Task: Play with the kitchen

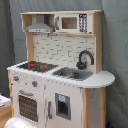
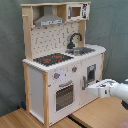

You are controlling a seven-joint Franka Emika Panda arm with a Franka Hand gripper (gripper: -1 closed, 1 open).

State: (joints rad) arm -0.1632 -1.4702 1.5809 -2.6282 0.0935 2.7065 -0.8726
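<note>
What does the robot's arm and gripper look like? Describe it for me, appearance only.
Only the second exterior view shows it clearly. The arm has a smooth, rounded white shell with a darker band at the picture's right edge. It ends in a blocky, pale grey-white gripper beside the kitchen. No cables can be made out, but there is a small dark mark on the gripper's side.

grey backdrop (image 2: 10,60), wooden table (image 2: 100,117)
</note>
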